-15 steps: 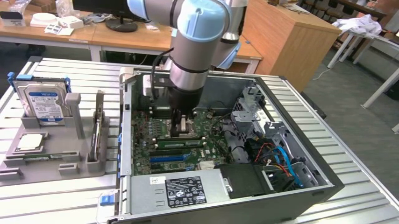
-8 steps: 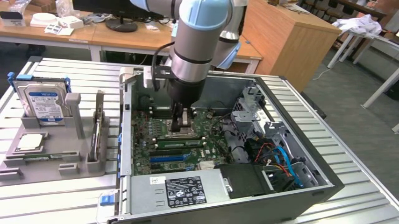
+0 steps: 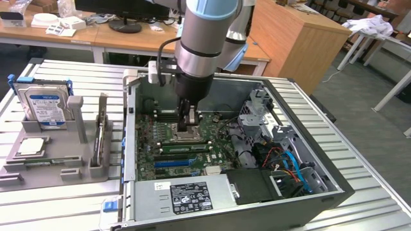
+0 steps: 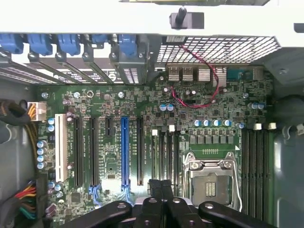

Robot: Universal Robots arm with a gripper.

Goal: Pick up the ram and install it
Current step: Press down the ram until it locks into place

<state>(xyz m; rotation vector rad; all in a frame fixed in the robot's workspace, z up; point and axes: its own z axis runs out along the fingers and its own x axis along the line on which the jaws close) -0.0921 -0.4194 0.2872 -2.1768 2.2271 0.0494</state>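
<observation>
Tool (image 3: 188,126) fingers together, empty, low over one motherboard (image 3: 186,144) where one ram (image 3: 185,147) sits seated.

We are seeing a ribbed metal table (image 3: 70,199) carrying an open computer case (image 3: 301,199) toward the exterior view's right and a grey holder tray (image 3: 48,168) toward the exterior view's left, both sitting directly on the slats, just beside each other.

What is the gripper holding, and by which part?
Nothing visible: the gripper is shut with nothing between its fingertips, above the motherboard, beside the CPU socket.
</observation>
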